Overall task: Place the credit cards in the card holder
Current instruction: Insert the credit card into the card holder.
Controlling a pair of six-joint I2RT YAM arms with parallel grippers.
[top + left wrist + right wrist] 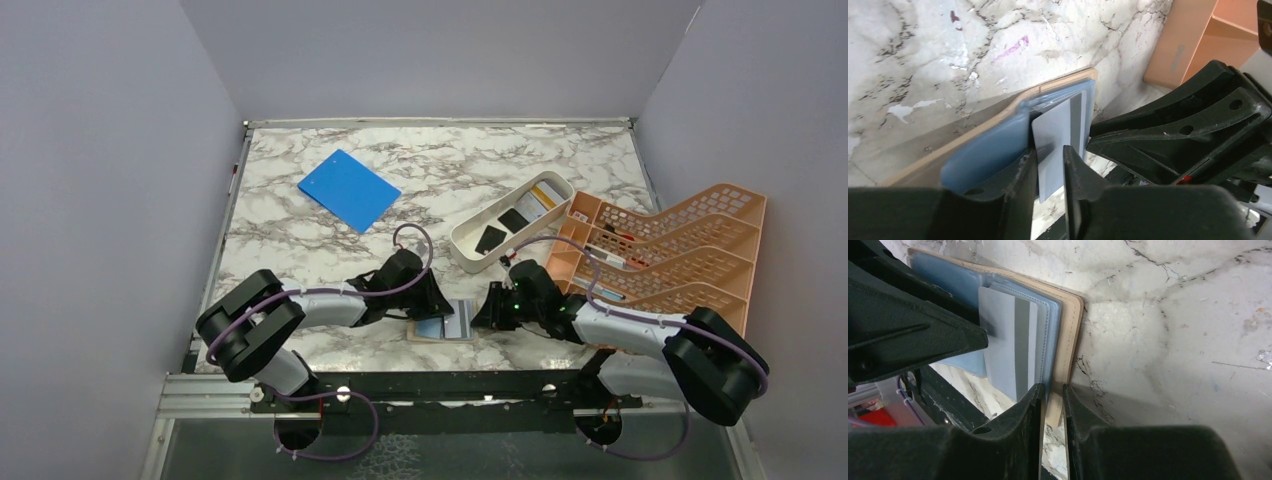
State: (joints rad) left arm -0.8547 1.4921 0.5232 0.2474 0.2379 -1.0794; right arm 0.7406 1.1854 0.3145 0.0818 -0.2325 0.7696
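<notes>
- Worktop (300, 230): from the overhead view, all the action sits at its 6 o'clock edge, between my two arms.
- Tray (465, 248): at 1 o'clock, its near end close to the right gripper, with more cards (512, 220) lying in it.
- Holder (432, 328): lies open and flat, with one gripper at its 9 o'clock and the other at its 3 o'clock.
- Right gripper (1053, 386): the jaws are nearly together, astride the holder's tan edge. I can't tell whether they pinch it or only hover over it.
- Left gripper (1047, 150): the jaws are slightly apart and clamp nothing. The card face shows through the gap, and one tip appears to rest on the card.
- Striped card (1053, 135): partly inside an inner pocket. In the left wrist view its long axis runs straight along that gripper's reach, with the free long edge at 9 o'clock and the pocket at 3.
- I judge the left gripper better placed, so the next push should run across the stripe towards 3 o'clock.
</notes>
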